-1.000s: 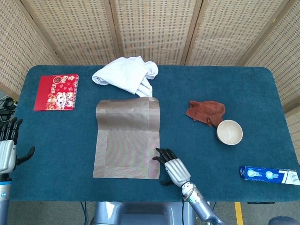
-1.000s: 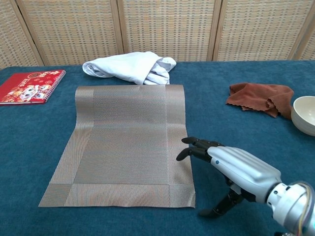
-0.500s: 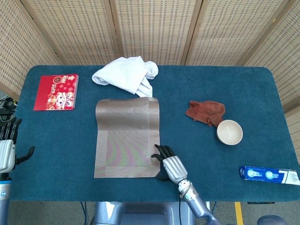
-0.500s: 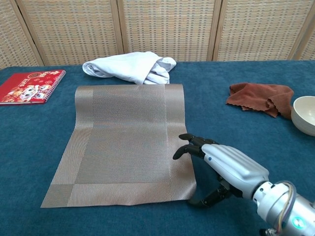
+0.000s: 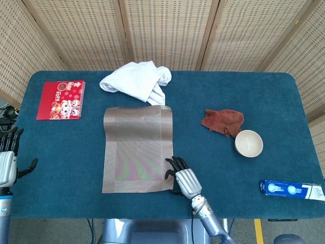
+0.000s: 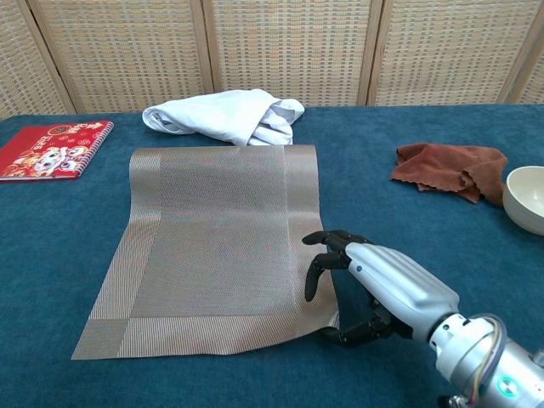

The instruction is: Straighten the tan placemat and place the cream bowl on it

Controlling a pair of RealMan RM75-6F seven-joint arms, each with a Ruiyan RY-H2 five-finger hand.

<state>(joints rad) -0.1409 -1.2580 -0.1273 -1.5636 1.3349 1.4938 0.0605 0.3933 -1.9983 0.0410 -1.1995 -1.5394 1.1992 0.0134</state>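
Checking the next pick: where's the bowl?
Head view: the bowl sits right of centre on the table, just below-right of the brown rag, far from the placemat.

1. Your tan placemat (image 6: 217, 238) is a woven, ribbed sheet with a faint sheen.
2. Your cream bowl (image 5: 249, 143) looks smooth and glazed.
3. The table (image 5: 244, 91) wears matt blue felt-like cloth.
4. Your right hand (image 6: 374, 285) has a smooth silvery shell and black fingers.

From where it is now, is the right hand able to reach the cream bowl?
Probably yes. The right hand is at the placemat's near right corner; bare table lies between it and the bowl, and the brown cloth sits behind that path.
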